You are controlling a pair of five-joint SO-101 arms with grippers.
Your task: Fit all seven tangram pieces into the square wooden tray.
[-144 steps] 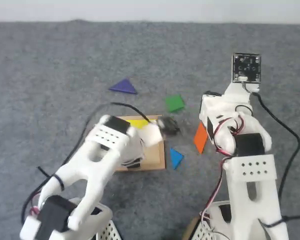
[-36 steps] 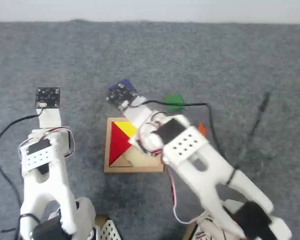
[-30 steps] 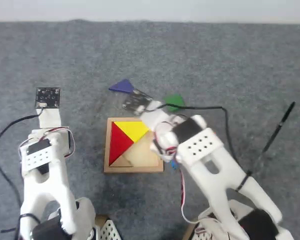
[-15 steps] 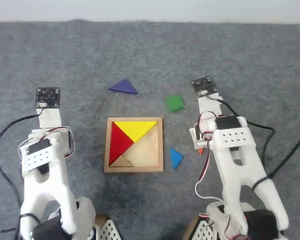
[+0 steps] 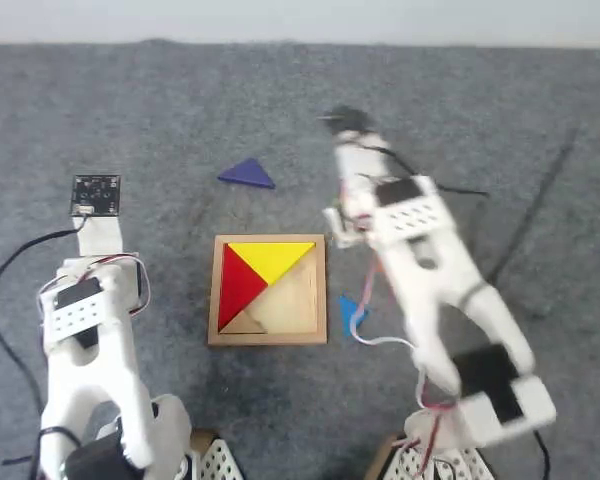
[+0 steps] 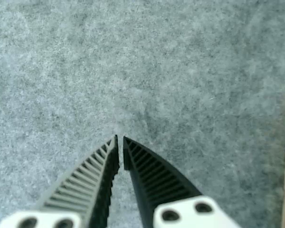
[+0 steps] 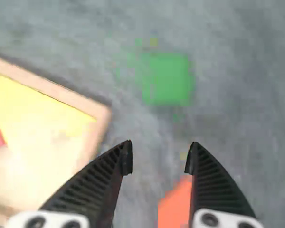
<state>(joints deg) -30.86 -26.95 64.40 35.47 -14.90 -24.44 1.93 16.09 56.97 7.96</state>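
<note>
— Green square (image 7: 166, 78): which way from the right gripper (image 7: 156, 156)?
— Ahead of its tips, roughly in line with the gap. The jaws stand apart, holding nothing. The orange piece (image 7: 176, 204) lies by 1 finger.
— Long axis?
— None, being square; its sides sit skewed to the wooden tray (image 7: 100, 114) rim, near it.
— And the left gripper (image 6: 119, 140)?
— Pinched together over bare carpet (image 6: 180, 71), on the tray's left side. The right arm is nearer. In the tray lie the yellow triangle (image 5: 270, 258) and red triangle (image 5: 237, 283).
</note>
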